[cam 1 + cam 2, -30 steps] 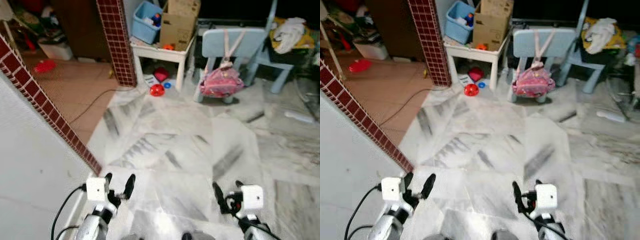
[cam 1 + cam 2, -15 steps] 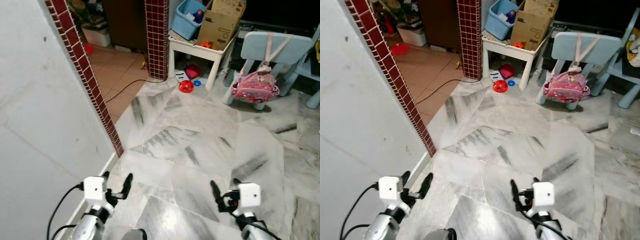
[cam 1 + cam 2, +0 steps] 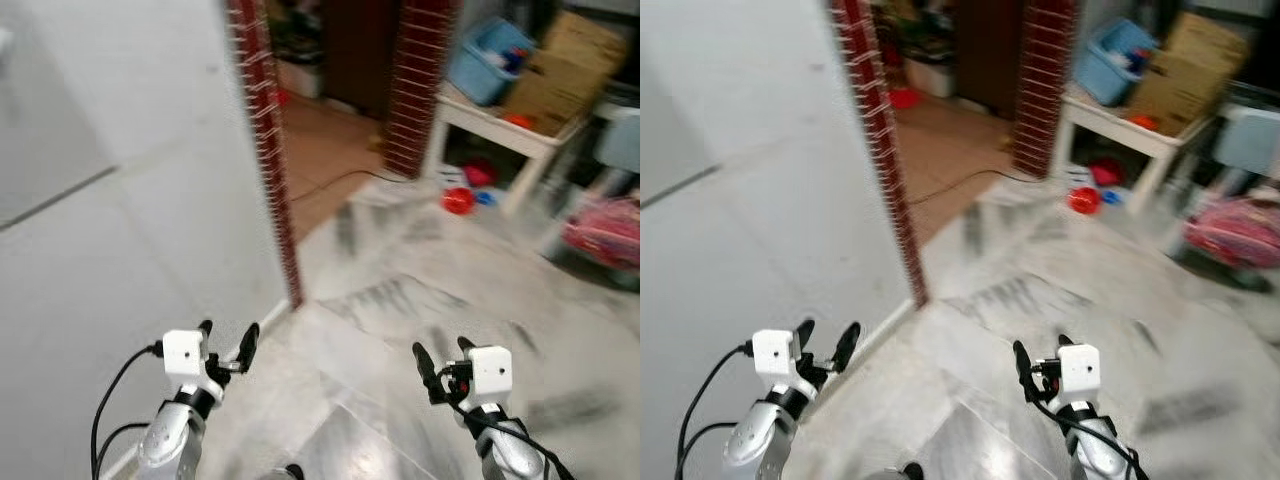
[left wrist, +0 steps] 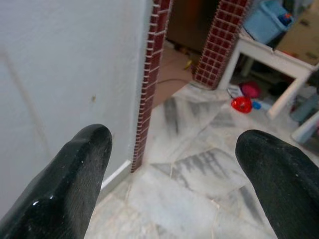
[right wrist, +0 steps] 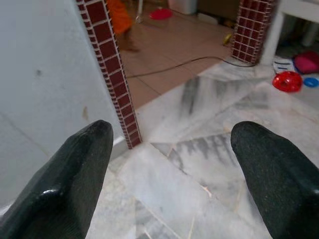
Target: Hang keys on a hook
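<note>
- No keys and no hook can be made out, so which way the keys point cannot be told.
- The left gripper (image 3: 226, 335) is held low in front of the body, close to the white wall (image 3: 110, 200). Its two black fingers (image 4: 65, 189) are spread wide apart, and nothing is held between them.
- The right gripper (image 3: 440, 358) is held low over the floor, well apart from the left one. Its fingers (image 5: 70, 174) are also spread wide, and nothing is held.
- The floor (image 3: 400, 300) is made of pale grey marble tiles with dark streaks. It looks smooth and shiny.
- The white wall is seen on the robot's left. It ends in an edge of dark red brick tiles (image 3: 268, 150), which comes down to the floor.
- Past that edge, a floor of orange-brown tiles (image 3: 330, 160) is seen. A thin black cable (image 3: 960, 182) lies across it.
- A second red tiled pillar (image 3: 415, 80) stands farther back. The way between the two red edges is open.
- A small white table (image 3: 510, 125) stands to the right of the pillar. A blue bin (image 3: 490, 55) and a cardboard box (image 3: 565, 60) are set on it.
- A red toy (image 3: 458, 200) lies on the floor near the table's leg.
- A pink bag (image 3: 605, 230) is seen far to the right, blurred.
- A wide stretch of marble floor lies open ahead.
</note>
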Available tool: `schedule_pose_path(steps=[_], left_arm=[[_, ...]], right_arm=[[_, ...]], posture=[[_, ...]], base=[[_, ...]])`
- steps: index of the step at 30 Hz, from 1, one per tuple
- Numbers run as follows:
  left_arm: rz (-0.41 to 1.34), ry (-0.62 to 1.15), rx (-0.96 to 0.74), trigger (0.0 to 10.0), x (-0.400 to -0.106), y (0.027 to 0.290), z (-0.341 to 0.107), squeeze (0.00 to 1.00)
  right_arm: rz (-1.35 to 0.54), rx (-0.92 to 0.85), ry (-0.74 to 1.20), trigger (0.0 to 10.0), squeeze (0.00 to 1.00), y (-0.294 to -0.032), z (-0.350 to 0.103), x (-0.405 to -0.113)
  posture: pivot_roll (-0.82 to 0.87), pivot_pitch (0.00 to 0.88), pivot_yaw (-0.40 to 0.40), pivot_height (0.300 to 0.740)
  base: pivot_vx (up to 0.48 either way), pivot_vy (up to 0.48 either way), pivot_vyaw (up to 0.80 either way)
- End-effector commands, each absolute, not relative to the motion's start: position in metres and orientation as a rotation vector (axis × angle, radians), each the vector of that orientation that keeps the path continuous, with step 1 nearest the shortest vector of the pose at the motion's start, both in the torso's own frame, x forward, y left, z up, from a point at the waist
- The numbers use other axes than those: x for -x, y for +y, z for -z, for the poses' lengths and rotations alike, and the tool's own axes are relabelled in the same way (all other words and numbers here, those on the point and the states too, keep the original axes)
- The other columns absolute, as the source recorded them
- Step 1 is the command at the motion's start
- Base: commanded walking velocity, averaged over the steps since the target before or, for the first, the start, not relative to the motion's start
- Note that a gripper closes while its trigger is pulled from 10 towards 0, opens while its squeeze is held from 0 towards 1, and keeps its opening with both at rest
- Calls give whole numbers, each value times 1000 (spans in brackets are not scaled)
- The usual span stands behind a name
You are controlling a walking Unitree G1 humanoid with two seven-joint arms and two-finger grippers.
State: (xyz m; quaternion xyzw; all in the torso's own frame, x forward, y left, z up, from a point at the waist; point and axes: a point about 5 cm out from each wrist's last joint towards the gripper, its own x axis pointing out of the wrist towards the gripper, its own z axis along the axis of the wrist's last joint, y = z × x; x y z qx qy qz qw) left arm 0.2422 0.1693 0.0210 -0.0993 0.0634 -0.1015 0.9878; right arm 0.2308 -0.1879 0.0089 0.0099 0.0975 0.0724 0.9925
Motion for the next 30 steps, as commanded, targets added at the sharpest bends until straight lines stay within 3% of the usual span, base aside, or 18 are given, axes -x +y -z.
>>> schedule_pose_path(steps=[1, 15, 30], left_arm=[[185, 114, 186, 10000, -247, 176, -24, 0], [147, 59, 242, 10000, -283, 179, -41, 0], [161, 44, 231, 10000, -282, 177, -41, 0]], right_arm=[[-153, -20, 182, 10000, 0, -186, -12, -238], [-133, -3, 111, 10000, 0, -195, -31, -272], [-146, 8, 80, 10000, 0, -195, -34, -272]], posture=[[-17, 51, -4, 740], [-26, 0, -6, 740], [-24, 0, -8, 740]], base=[[0, 0, 763], [0, 0, 765], [0, 0, 768]])
